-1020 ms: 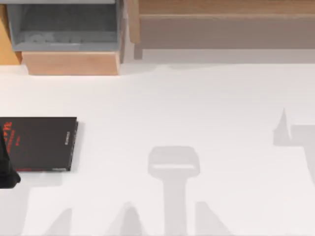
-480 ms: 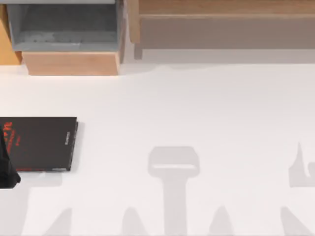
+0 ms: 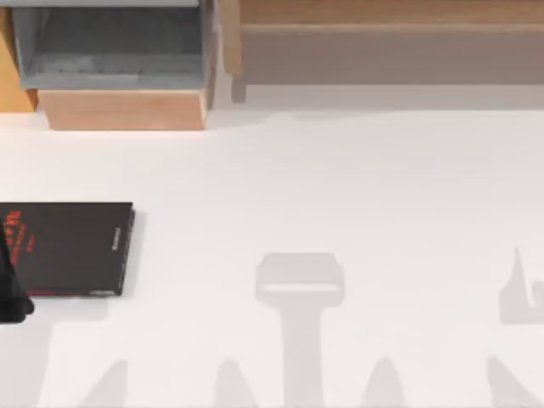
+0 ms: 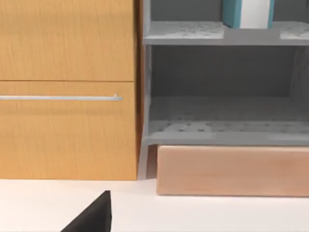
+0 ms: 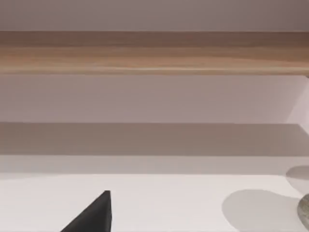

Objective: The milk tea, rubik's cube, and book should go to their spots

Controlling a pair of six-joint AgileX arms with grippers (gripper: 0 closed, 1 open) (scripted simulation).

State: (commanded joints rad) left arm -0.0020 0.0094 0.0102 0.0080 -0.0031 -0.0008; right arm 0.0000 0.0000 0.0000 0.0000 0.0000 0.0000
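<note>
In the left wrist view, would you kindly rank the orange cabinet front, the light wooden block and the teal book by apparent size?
1. orange cabinet front
2. light wooden block
3. teal book, partly cut off at the frame edge, so its rank is unsure.

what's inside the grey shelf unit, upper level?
On the upper shelf of the grey shelf unit stands the teal-blue book, white edge showing. Its top is cut off. The lower compartment looks bare.

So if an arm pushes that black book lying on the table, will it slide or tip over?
The black book lies flat on the white table, so it should slide, not tip. Its thin, square-edged shape looks stiff. Lifting may be awkward, since its edge sits low against the tabletop.
</note>
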